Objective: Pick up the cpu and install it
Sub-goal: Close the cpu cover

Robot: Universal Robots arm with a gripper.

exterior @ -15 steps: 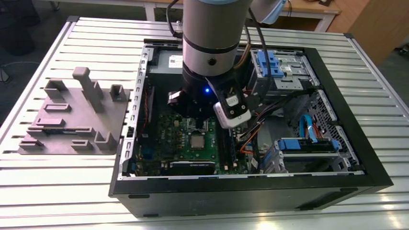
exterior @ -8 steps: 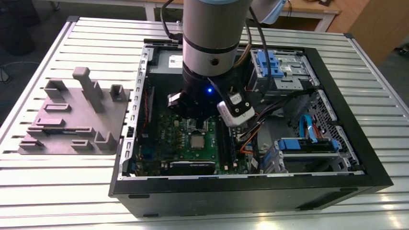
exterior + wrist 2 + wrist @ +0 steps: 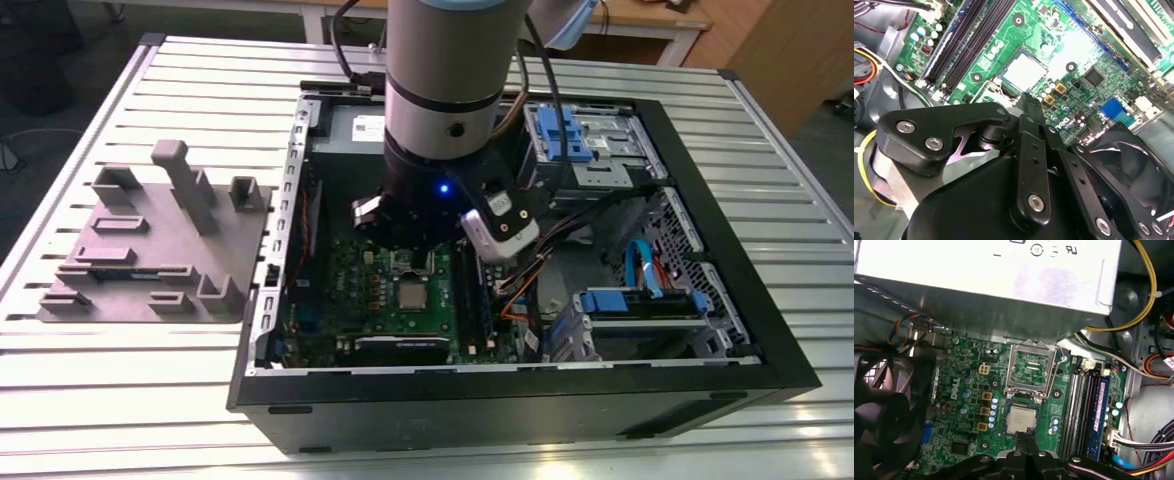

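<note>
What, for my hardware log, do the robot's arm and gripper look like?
The arm is a silver-grey cylinder with black joint bands, a small blue light and black cables alongside. A white camera sits at its wrist. The gripper is black, with jointed link bars and silver screws.

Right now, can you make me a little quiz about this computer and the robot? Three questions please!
1. True or false: the gripper is holding the cpu.
2. Where is the grey block? A on the cpu; B on the table, at the exterior view's left of the case; C inside the case.
3. Does the metal frame cover the cpu, yes or no?

Key
1. False: the cpu lies on the green board, and the shut gripper is just beside its edge.
2. B.
3. No: the frame is flipped open next to it.
</note>
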